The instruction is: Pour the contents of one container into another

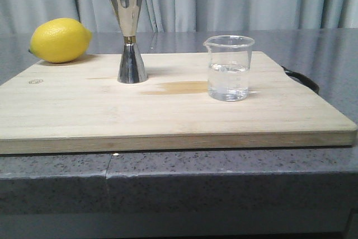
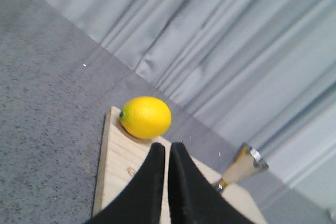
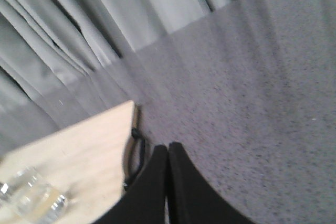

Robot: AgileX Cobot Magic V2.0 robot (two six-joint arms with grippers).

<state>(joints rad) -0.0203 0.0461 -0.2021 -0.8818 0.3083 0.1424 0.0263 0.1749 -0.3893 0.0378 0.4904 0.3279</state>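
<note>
A small clear glass beaker (image 1: 229, 68) with clear liquid stands upright on the right half of a wooden board (image 1: 168, 116). The tall steel hourglass jigger (image 1: 128, 32) with a gold waist band stands to its left, further back. Neither arm shows in the front view. In the left wrist view my left gripper (image 2: 168, 146) is shut and empty, above the board's left end, with the jigger (image 2: 242, 167) off to one side. In the right wrist view my right gripper (image 3: 167, 148) is shut and empty over the grey counter beside the board's handle, with the beaker (image 3: 29, 198) blurred at the picture's corner.
A yellow lemon (image 1: 60, 40) lies at the board's far left corner, also seen as the lemon (image 2: 146, 117) just beyond the left fingertips. A black handle (image 1: 302, 78) sticks out from the board's right edge. A damp stain (image 1: 179, 87) marks the wood. Grey curtains hang behind.
</note>
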